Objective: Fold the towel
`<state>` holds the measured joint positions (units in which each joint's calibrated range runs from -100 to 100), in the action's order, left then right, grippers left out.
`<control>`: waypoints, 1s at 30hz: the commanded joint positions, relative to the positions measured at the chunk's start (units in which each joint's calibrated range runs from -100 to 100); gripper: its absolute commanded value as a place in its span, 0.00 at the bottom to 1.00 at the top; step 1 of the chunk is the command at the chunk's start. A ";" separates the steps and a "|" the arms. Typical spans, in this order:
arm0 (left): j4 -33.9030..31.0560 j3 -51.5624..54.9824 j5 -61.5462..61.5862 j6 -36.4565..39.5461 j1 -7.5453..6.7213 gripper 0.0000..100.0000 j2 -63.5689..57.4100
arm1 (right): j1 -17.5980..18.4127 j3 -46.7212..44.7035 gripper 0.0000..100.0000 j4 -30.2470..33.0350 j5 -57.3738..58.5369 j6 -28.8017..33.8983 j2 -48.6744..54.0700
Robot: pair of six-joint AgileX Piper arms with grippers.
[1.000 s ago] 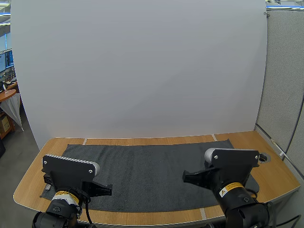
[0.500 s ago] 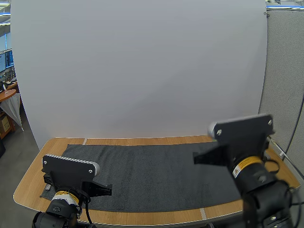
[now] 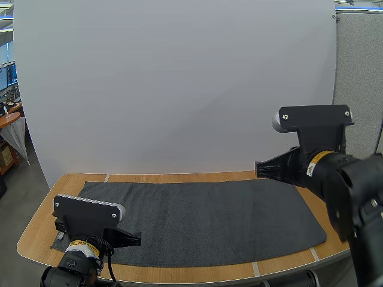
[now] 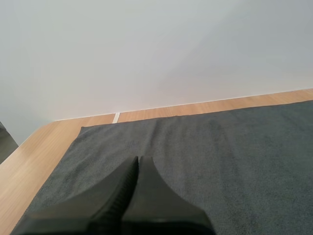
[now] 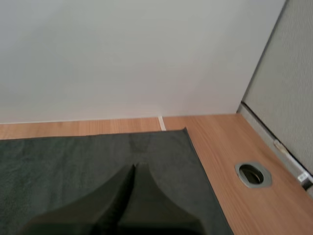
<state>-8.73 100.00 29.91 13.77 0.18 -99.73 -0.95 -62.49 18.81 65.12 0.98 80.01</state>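
Dark grey towel (image 3: 209, 221) lies flat, unfolded, across wooden desk (image 3: 37, 233), long side running L-R. Left tool (image 4: 138, 159) clenched on nothing, pressed into one wedge, low over towel's near-left part. Right tool (image 5: 134, 166) also clenched, empty, held high over towel's far-right part, w/ round cable hole (image 5: 253, 174) in desk beside that corner.
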 commanded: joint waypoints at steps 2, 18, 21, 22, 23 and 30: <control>0.20 0.00 -1.35 -0.11 0.06 0.01 -0.27 | -0.25 0.54 0.18 4.79 1.69 8.03 -4.13; 0.20 0.00 -1.35 -0.11 0.06 0.01 -0.27 | -2.13 0.54 1.00 9.38 0.13 9.09 -19.32; 0.20 0.00 -1.35 -0.11 0.06 0.01 -0.27 | -2.13 0.54 1.00 11.37 -2.75 7.86 -22.60; 0.20 0.00 -1.35 -0.11 0.06 0.01 -0.27 | -2.13 0.54 1.00 13.17 -5.07 7.67 -23.79; 0.20 0.00 -1.35 -0.11 0.06 0.01 -0.27 | -2.13 0.54 1.00 14.18 -6.76 7.67 -25.11; 0.20 0.00 -1.35 -0.11 0.06 0.01 -0.27 | -2.13 0.90 1.00 16.87 -13.44 7.60 -36.06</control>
<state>-8.73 100.00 29.91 13.77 0.18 -99.73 -2.82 -62.44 34.22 54.57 9.06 46.95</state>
